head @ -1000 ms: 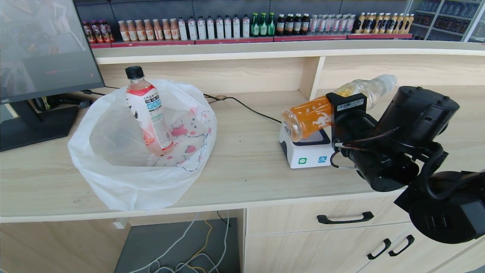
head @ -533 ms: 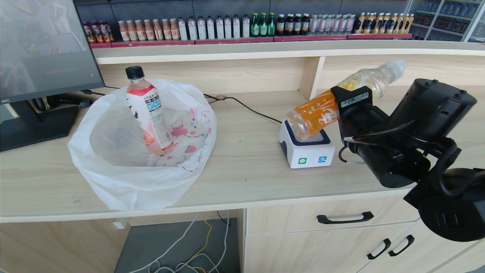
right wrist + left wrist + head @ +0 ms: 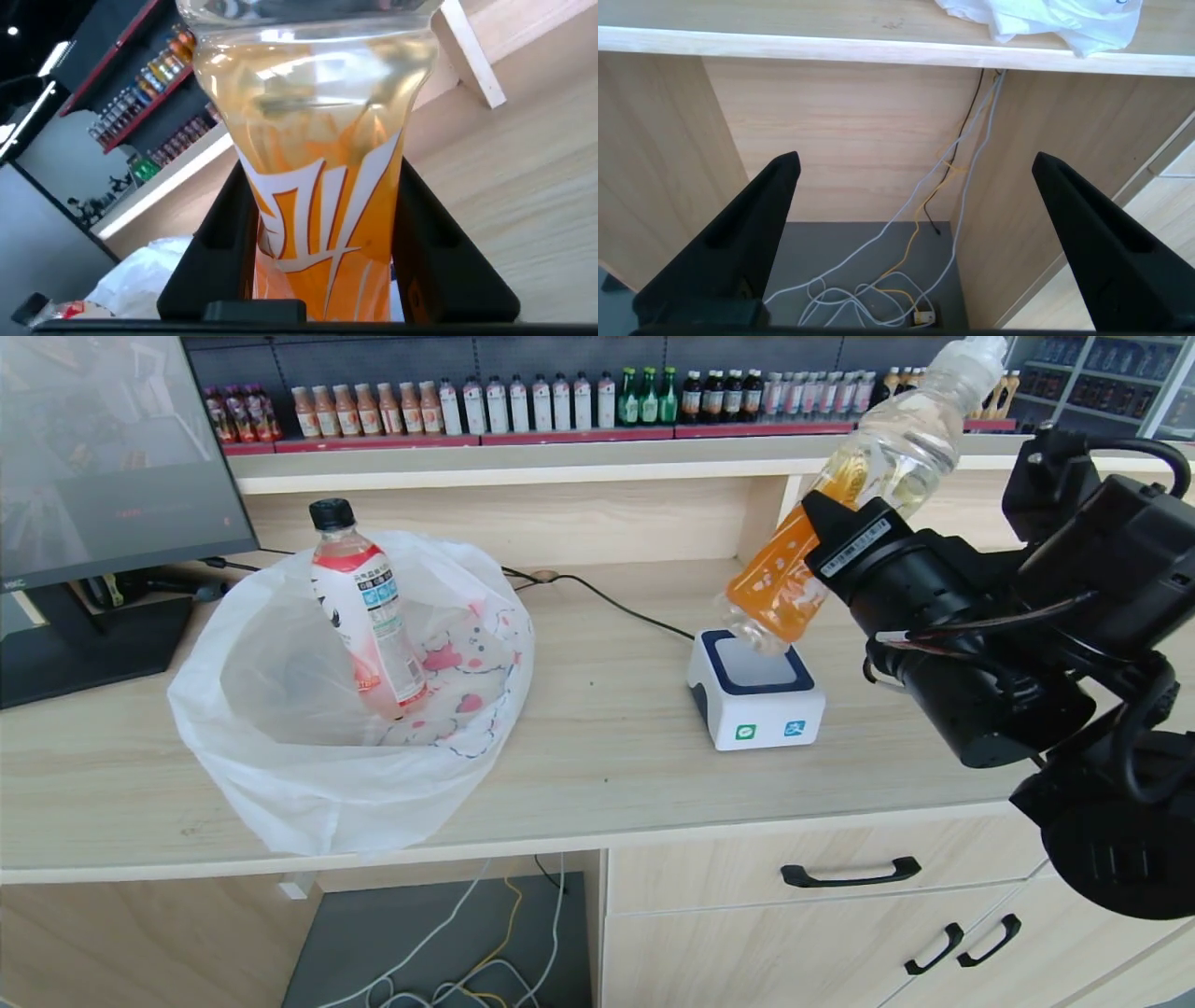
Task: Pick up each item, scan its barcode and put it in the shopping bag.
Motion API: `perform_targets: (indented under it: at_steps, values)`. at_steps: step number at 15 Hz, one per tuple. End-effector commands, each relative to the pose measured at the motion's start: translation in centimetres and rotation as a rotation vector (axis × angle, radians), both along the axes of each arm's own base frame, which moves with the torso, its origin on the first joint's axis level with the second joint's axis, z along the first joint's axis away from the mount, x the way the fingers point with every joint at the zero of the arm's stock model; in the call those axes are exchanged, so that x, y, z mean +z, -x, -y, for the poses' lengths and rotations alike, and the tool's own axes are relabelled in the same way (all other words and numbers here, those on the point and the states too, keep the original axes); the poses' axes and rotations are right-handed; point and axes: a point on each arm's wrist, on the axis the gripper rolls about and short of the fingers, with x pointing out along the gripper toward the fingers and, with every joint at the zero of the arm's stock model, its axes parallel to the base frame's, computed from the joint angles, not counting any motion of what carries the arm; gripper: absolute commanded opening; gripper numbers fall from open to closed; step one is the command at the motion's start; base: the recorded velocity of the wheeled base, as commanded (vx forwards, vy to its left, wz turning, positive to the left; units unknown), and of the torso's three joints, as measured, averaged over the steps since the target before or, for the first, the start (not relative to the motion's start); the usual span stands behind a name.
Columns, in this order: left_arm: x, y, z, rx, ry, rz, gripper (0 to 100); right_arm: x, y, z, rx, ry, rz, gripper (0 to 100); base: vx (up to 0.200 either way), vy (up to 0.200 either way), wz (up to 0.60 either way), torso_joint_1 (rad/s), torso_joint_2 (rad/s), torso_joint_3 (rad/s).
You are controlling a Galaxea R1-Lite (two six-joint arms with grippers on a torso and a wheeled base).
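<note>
My right gripper (image 3: 826, 555) is shut on an orange-labelled bottle (image 3: 840, 495), held tilted with its base just above the white barcode scanner (image 3: 754, 691) and its white cap up to the right. In the right wrist view the same bottle (image 3: 318, 177) sits between the two black fingers (image 3: 215, 252). The white shopping bag (image 3: 308, 747) stands open at the left of the counter, with a pink drink bottle (image 3: 367, 607) leaning inside it. My left gripper (image 3: 915, 233) hangs open higher than the counter edge, with nothing between its fingers.
A monitor (image 3: 103, 457) stands at the far left behind the bag. A black cable (image 3: 607, 602) runs across the counter (image 3: 607, 756) to the scanner. Shelves of bottles (image 3: 560, 401) line the back. Drawers with black handles (image 3: 850, 875) sit below the counter.
My right arm has lifted and swung the orange bottle from lying nearly flat over the scanner to steeply tilted, cap up. The bag and pink bottle have not moved.
</note>
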Motion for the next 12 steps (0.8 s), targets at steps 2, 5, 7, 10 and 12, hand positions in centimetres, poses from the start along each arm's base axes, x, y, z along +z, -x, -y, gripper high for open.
perform_targets:
  at_steps: [2,5,7,10,12]
  values:
    - [0.0,0.0,0.0,0.000,0.000,0.000,100,0.9,0.9,-1.0,-0.001,0.081,0.062,0,0.000,0.000,0.00,0.000,0.00,0.000]
    - [0.0,0.0,0.0,0.001,0.002,0.000,100,1.0,3.4,-3.7,0.021,0.221,0.165,0,0.000,0.000,0.00,0.000,0.00,0.000]
    - [0.0,0.0,0.0,0.000,0.000,0.000,100,0.5,4.6,-5.3,0.053,0.289,0.177,0,0.000,0.000,0.00,0.000,0.00,0.000]
    - [0.0,0.0,0.0,0.001,-0.001,0.000,100,-0.4,4.5,-5.4,0.062,0.341,0.171,0,0.000,0.000,0.00,0.000,0.00,0.000]
    - [0.0,0.0,0.0,0.001,0.000,0.000,100,-2.2,4.4,-5.1,0.131,0.446,0.179,0,0.000,0.000,0.00,0.000,0.00,0.000]
